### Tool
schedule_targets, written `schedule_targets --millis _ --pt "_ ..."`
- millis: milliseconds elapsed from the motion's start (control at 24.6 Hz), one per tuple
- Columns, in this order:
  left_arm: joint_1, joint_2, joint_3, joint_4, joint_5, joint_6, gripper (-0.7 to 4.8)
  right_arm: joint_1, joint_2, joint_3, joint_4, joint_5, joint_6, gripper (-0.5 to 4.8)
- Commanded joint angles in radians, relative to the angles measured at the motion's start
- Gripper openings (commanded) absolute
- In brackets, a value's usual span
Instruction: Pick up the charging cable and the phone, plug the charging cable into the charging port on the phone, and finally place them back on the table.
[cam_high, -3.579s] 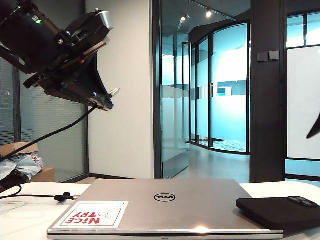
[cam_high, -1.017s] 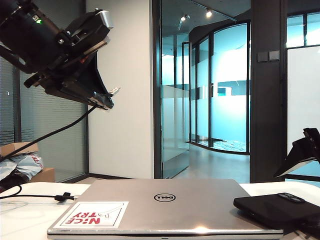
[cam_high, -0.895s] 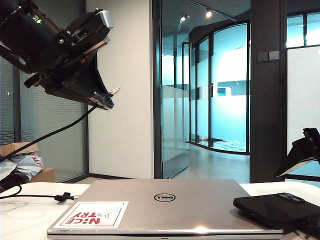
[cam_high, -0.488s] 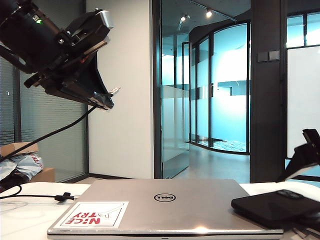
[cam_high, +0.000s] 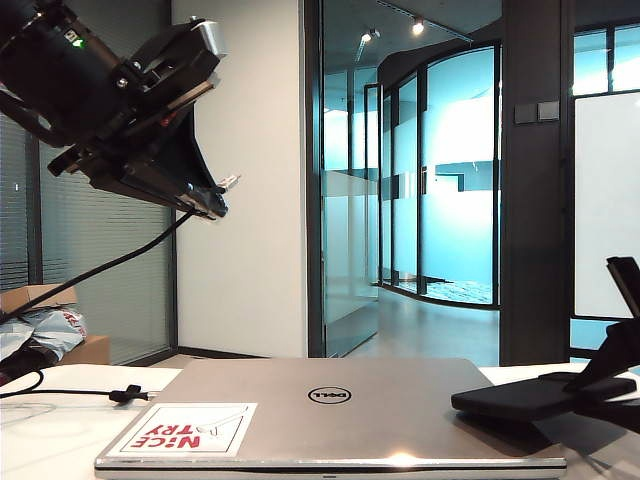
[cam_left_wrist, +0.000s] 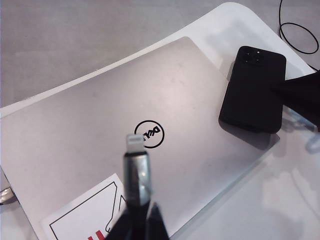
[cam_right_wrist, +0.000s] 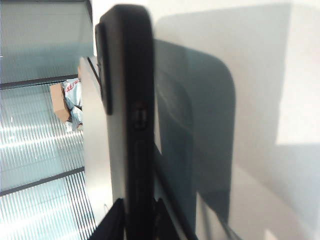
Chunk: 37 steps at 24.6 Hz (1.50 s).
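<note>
Black phone (cam_right_wrist: 131, 100) edge-on in right tool (cam_right_wrist: 134, 215), left tool (cam_left_wrist: 137, 220) pinching charging cable (cam_left_wrist: 136, 165) plug

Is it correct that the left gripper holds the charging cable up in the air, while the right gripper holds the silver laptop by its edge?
Not quite. The right gripper grips the phone by its edge, not the laptop; the right wrist view shows the fingers on both sides of the black slab. The left gripper does hold the charging cable up in the air.
</note>
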Motion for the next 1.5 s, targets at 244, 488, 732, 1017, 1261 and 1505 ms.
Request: schedule_targets --millis 244,488,732,1017,1261,1505 --pt "0.000 -0.003 0.005 0.013 0.004 0.003 -0.06 0.001 -0.005 -0.007 -0.042 -0.005 -0.058 -0.05" --pt "0.000 -0.003 0.005 0.012 0.003 0.003 -0.06 0.001 -0.108 -0.016 -0.030 -0.008 -0.078 -0.06" --pt "0.000 -0.003 0.005 0.013 0.003 0.003 -0.06 0.001 -0.355 -0.014 -0.222 -0.008 -0.186 -0.06" --pt "0.000 -0.003 0.005 0.011 0.003 0.004 -0.06 0.001 -0.662 0.038 -0.733 -0.002 -0.385 -0.06" --pt "0.000 -0.003 0.004 0.012 0.003 0.003 -0.06 0.003 -0.809 0.237 -1.318 0.058 -0.734 -0.05" --pt "0.000 -0.003 0.004 0.012 0.004 0.003 -0.06 0.021 -0.808 0.367 -1.579 0.128 -0.931 -0.05"
